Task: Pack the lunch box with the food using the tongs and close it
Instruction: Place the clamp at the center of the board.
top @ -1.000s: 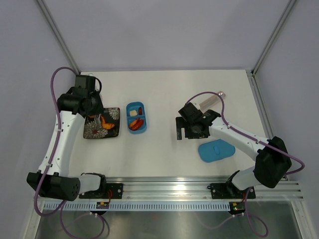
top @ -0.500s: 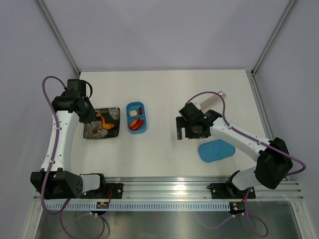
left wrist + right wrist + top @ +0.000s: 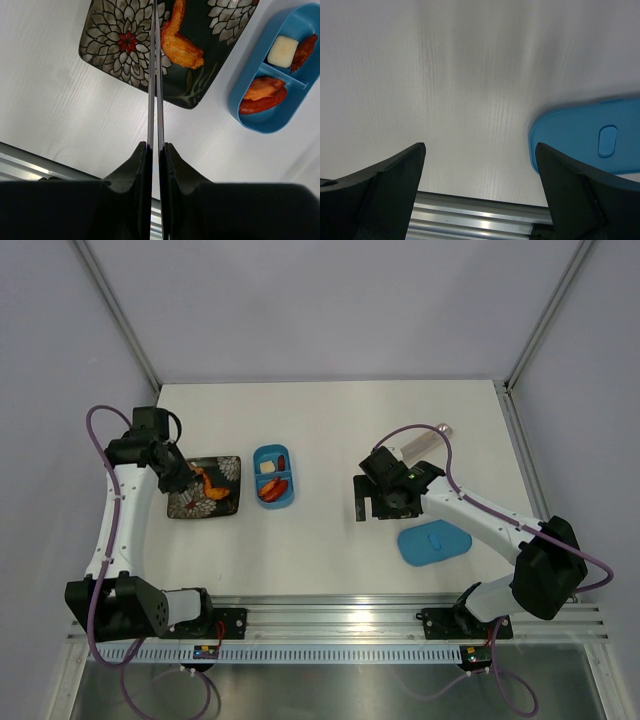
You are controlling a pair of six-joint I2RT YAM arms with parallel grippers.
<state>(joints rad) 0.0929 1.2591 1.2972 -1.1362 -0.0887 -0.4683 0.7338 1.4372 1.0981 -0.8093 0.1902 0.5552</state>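
Observation:
My left gripper (image 3: pixel 155 145) is shut on the silver tongs (image 3: pixel 154 75), whose two arms lie almost pressed together and run out over the dark patterned plate (image 3: pixel 115 45); their tips are cut off by the frame. An orange food piece (image 3: pixel 182 45) lies on the plate just right of the tongs. The blue lunch box (image 3: pixel 265 125) stands open to the right, holding a cream piece (image 3: pixel 282 50), an orange piece (image 3: pixel 262 87) and red sausage pieces (image 3: pixel 260 104). From above, the left gripper (image 3: pixel 175 470) is at the plate's left edge. My right gripper (image 3: pixel 480 146) hangs open and empty above bare table.
The flat blue lid (image 3: pixel 434 542) lies on the table right of the right gripper (image 3: pixel 372 502) and shows at the right edge (image 3: pixel 590 135) of the right wrist view. A pale tube (image 3: pixel 425 443) lies at the back right. An aluminium rail (image 3: pixel 340 615) runs along the near edge.
The left arm has moved down and a little toward the near edge, carrying the tongs with it. The right arm has not moved.

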